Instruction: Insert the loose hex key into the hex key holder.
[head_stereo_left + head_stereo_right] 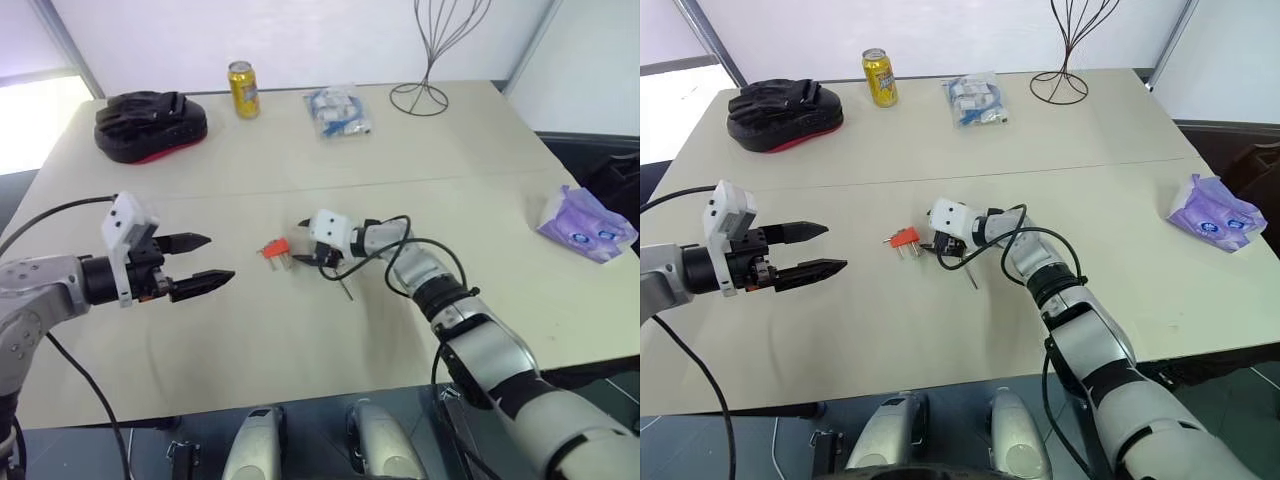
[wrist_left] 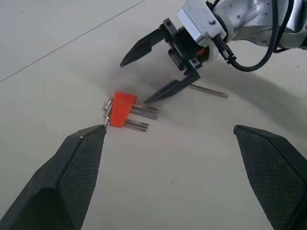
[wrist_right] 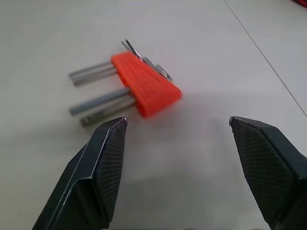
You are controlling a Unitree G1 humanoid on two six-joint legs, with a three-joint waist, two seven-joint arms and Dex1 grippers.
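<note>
Two claws spread and empty: right gripper (image 1: 305, 248) just at 3 o'clock of the orange hex key holder (image 1: 272, 249), left gripper (image 1: 204, 262) at its 9, loose hex key (image 2: 207, 90) beneath the right wrist, light, stiff, slippery; likely pinch mid-shaft.

**Beige tabletop and the things lying on it**

The tabletop (image 1: 250, 340) is pale beige. Near its middle lies the hex key holder (image 1: 273, 250), with the loose hex key (image 2: 207, 90) just beside. At the far edge stand a black pad (image 1: 150, 125), a yellow can (image 1: 243, 89), a plastic bag (image 1: 338, 110) and a wire stand (image 1: 430, 95). A purple packet (image 1: 585, 225) lies at the right.
</note>
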